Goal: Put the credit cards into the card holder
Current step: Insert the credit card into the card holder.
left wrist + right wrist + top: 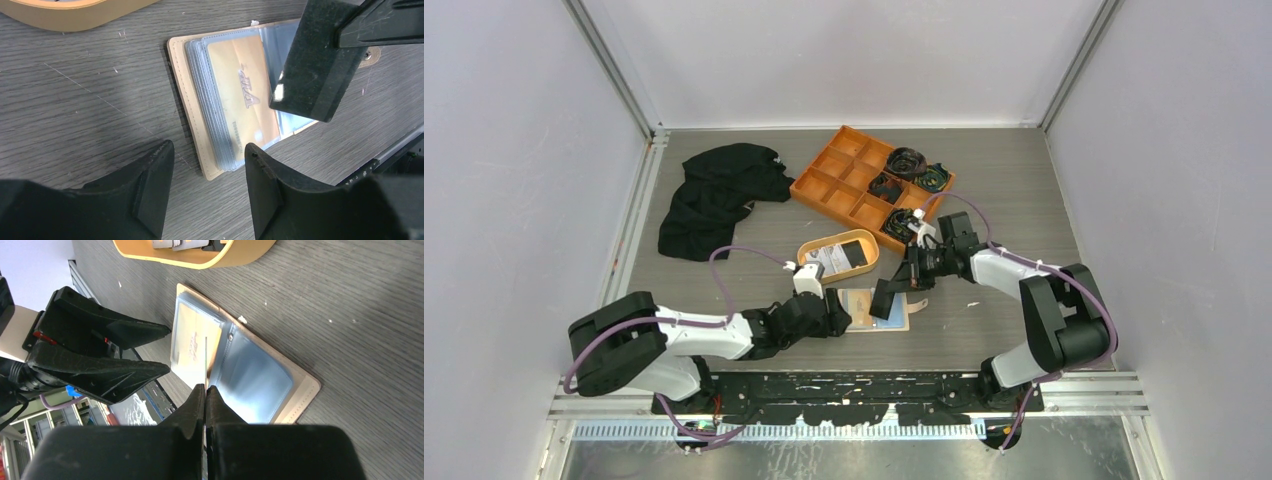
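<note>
a tan card [240, 95] seems sleeved in the card holder [187, 95]; right gripper [205, 390] pinches a black card [312, 65] over it, left gripper [209, 150] gapes empty; dish cards [842, 254] wait.

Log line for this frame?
step: card insertion | right fingers: shut on black card over open card holder | left fingers: open at its edge

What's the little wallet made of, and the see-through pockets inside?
The wallet looks like tan leather or fake leather: a matte cover with a seam line along its edge. The pockets look like thin clear plastic, shiny, with a yellow card showing through.
</note>
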Robot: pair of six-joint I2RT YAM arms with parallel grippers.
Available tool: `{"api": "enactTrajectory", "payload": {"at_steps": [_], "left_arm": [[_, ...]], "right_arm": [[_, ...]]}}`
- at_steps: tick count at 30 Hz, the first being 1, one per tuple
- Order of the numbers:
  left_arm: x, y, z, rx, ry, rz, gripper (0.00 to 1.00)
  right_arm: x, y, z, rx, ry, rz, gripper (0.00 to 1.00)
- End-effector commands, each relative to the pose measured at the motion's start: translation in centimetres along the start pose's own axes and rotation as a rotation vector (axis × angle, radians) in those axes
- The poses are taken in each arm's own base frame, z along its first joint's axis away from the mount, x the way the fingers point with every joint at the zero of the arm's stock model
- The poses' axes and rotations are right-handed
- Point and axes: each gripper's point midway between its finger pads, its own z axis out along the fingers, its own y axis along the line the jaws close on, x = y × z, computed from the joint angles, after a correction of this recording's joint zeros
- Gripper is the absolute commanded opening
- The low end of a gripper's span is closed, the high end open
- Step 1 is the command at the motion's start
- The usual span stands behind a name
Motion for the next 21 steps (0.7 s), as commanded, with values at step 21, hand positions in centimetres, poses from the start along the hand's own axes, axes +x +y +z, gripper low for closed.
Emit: {"api": "enactTrajectory", "payload": {"at_steps": [21], "left_arm": [[0.2,-0.1,0.3,0.006,0.018,-0.015,0.54]], "right_arm": [[-1.9,0.3,-0.7,0.031,-0.067,-0.049,0.01]]}}
